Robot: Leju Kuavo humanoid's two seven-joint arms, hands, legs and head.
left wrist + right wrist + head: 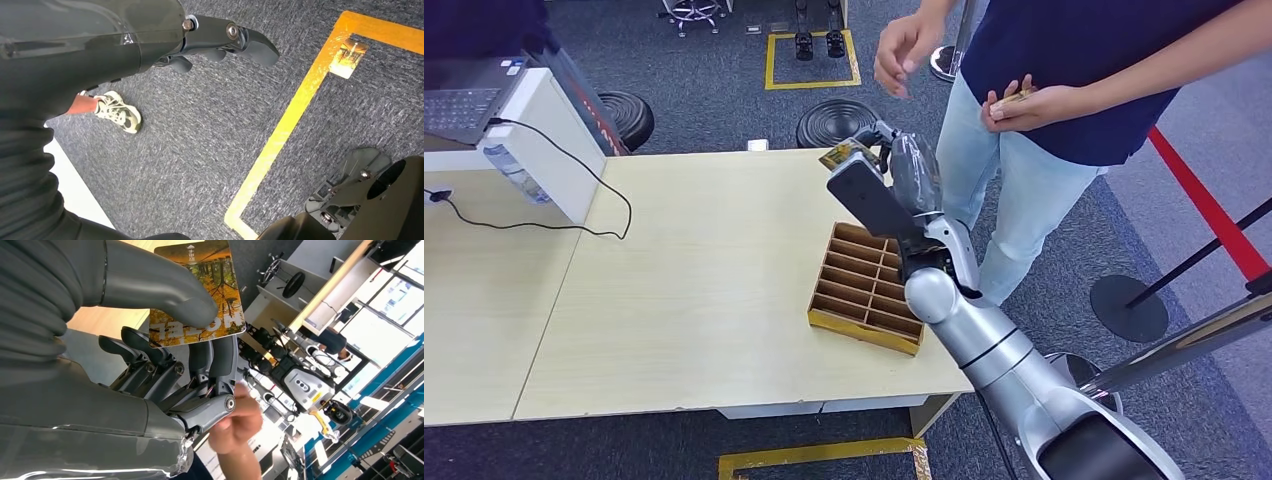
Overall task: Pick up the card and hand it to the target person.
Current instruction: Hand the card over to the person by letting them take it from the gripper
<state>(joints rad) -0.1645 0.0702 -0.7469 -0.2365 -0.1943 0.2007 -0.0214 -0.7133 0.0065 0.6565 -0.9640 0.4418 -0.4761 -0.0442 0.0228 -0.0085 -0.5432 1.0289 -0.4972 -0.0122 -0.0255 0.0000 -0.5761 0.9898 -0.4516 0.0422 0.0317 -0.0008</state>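
Observation:
My right hand (887,158) is raised over the table's far edge and pinches a yellow-orange picture card (844,155) between thumb and fingers. The right wrist view shows the card (200,295) close up, with the thumb (165,290) pressed on its face and the dark fingers (210,360) behind it. A person in a navy shirt and light jeans stands just beyond the table; one of their hands (904,50) hovers above the card, and the other (1024,105) holds more cards. My left hand (220,40) hangs over grey carpet with its fingers apart and nothing in it.
A wooden slotted card box (869,288) sits on the light wooden table (694,300), right beside my right arm. A white box with a laptop (469,100) and a black cable stand at the far left. Stanchion bases and a red belt (1204,205) stand to the right.

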